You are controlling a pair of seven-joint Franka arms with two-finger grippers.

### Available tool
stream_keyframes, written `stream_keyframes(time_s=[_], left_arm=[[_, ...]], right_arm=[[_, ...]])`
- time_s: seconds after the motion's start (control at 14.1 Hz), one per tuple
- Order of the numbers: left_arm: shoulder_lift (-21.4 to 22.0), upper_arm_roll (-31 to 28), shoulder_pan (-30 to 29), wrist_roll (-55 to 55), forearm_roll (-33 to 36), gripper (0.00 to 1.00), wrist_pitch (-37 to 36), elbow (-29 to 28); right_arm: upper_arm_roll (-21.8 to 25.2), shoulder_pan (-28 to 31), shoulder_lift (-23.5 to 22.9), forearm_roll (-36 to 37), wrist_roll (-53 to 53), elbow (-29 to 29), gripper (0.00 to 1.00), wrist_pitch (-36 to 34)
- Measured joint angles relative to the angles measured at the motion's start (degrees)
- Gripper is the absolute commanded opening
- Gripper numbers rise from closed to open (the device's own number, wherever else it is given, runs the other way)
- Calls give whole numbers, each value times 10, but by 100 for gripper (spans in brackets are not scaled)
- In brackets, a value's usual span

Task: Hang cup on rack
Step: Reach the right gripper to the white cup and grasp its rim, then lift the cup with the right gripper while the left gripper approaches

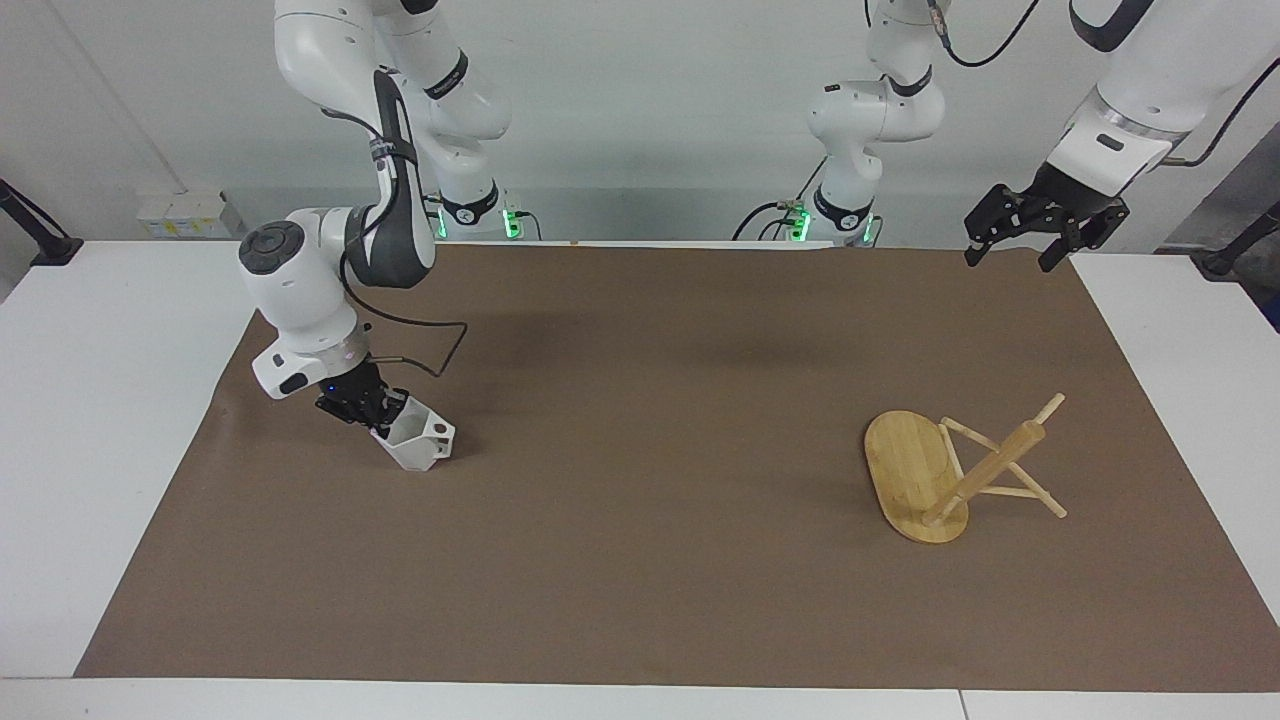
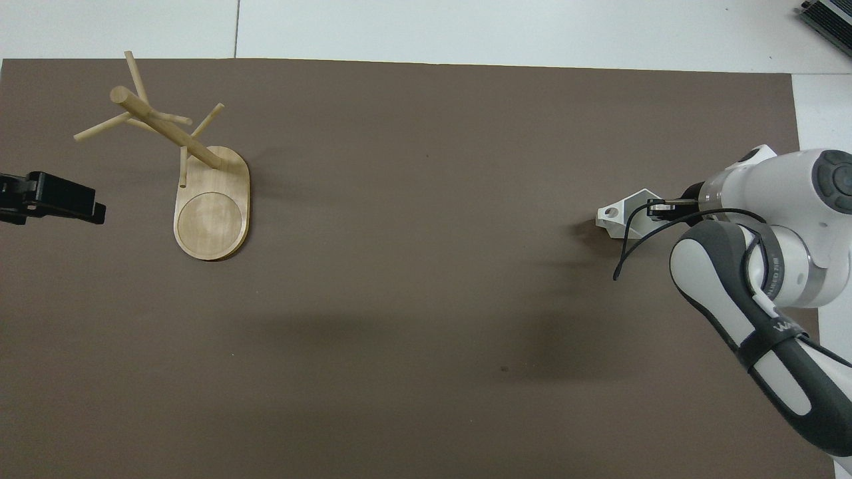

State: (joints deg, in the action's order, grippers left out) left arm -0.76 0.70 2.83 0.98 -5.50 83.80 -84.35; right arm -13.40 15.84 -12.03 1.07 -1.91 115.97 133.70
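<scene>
We have the right tool [image 1: 378, 420] clamped tight on the rim of the cup [image 1: 418, 440], which tilts on the brown mat [image 1: 640, 560] at the right arm's end of the desk. Left tool [image 1: 1018, 235] waits wide open, holding nothing, high over the mat's corner. The rack [image 1: 930, 470] stands well apart from both tools.

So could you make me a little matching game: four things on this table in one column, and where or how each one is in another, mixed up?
Things:
1. cup
2. rack
3. left gripper
4. right gripper

States:
A. open, in the air over the mat's corner at the left arm's end
B. upright, post rising from its base
C. shut on the cup's rim
D. white, tilted, gripped at the right arm's end

Pairs: 1-D, 2-B, 3-A, 4-C
</scene>
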Motion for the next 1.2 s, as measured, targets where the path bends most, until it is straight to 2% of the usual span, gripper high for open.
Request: stream_keyframes(time_s=[0.21,0.57,0.78,0.92,1.2], left_arm=[[0,2,0,60,-17,100,1,1],[-13,8,0,168,-57,100,18,1],[-34,9,0,234,-105,100,25,10],[-49,10,0,290,-138,100,26,18],[-81,33,0,426,-169,100,26,27]], right_arm=[[-1,0,1,0,0,-32,0,-55],[-19,0,15,-18,0,-175,0,-226],[-29,0,42,-57,0,-219,0,-283],[-32,-1,65,-94,0,-233,0,-309],[-34,-2,83,-243,0,-236,0,-316]])
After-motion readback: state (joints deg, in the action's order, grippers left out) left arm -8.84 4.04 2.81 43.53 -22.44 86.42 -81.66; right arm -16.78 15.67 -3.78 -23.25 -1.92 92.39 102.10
